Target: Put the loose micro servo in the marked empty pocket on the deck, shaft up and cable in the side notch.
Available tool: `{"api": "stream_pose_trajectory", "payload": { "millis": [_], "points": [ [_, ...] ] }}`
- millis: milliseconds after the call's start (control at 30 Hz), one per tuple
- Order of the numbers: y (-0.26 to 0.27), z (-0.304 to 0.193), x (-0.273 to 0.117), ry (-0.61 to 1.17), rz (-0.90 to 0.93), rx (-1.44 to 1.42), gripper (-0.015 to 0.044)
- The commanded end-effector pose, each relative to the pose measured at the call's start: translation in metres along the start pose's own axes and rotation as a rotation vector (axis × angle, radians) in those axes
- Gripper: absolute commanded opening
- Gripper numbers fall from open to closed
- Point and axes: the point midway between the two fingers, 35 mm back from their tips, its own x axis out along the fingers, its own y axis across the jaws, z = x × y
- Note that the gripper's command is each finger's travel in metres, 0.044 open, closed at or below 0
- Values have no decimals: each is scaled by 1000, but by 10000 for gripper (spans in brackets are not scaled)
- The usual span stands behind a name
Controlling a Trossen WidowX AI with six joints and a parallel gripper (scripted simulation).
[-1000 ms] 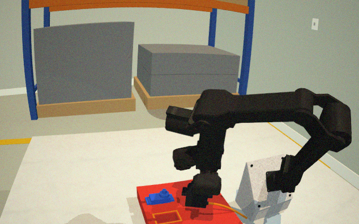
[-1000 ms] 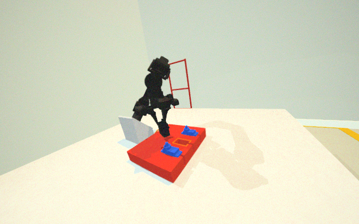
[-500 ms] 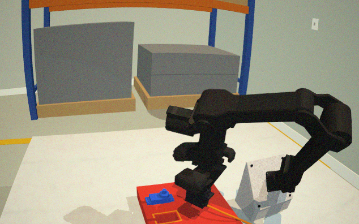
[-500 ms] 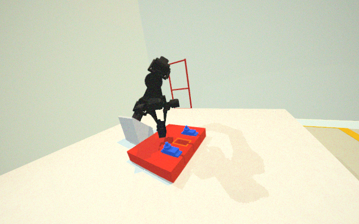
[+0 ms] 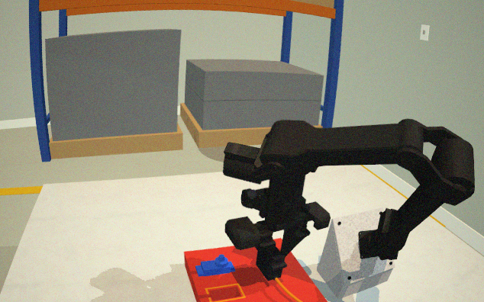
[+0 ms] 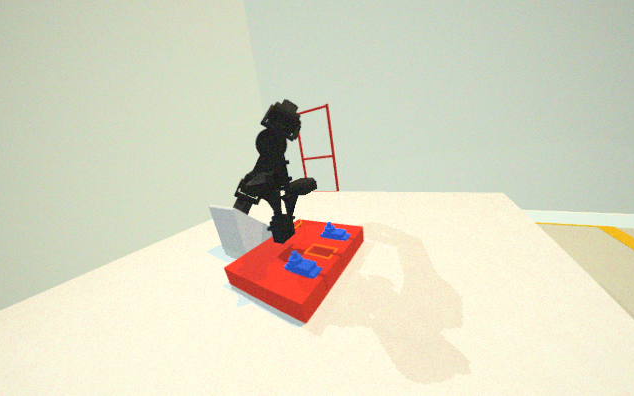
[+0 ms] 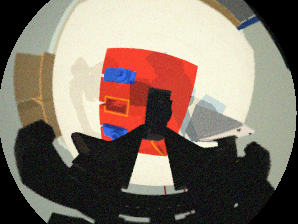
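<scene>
The loose servo is black, with an orange cable trailing from it. My gripper is shut on it and holds it above the red deck. The empty pocket, outlined in orange, lies to the side of the held servo, left of it in the wrist view. The servo's dark shape hides its ears and shaft direction.
One blue servo sits on the deck beside the pocket; another sits on its other side. A grey-white angled block stands by the arm's base, near the deck.
</scene>
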Motion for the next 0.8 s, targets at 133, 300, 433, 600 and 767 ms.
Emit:
{"api": "stream_pose_trajectory", "payload": {
  "millis": [133, 300, 433, 600, 767],
  "points": [
    [0, -1, -1, 2, 6, 282, 0],
    [0, -1, -1, 2, 6, 455, 0],
    [0, -1, -1, 3, 6, 595, 0],
    [0, -1, -1, 3, 6, 768, 0],
    [0, -1, -1, 4, 6, 942, 0]
  ]
}}
